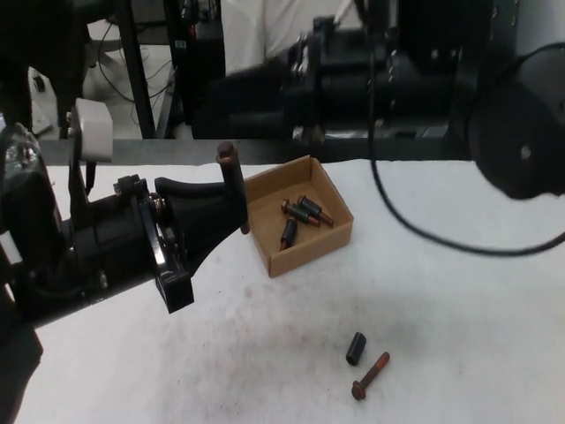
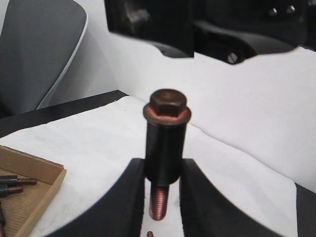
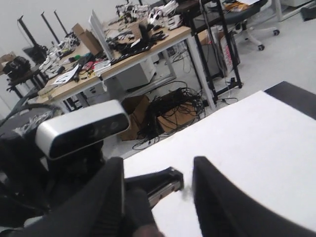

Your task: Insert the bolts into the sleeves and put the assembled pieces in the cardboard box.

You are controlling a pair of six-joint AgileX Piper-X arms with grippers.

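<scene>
Copper-coloured hex bolt (image 2: 167, 106) sits in a black cylindrical sleeve (image 2: 164, 148), upright and clenched in the left claw (image 2: 163, 167), just beside the open brown cardboard box (image 1: 313, 252) on the white desk (image 1: 459, 336). The right claw (image 3: 158, 170) is spread, gripping nothing.

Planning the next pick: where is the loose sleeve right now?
In the high view the loose sleeve lies right of centre on the white bench cover, just beside the loose bolt, nearer the camera than the cardboard box.
</scene>
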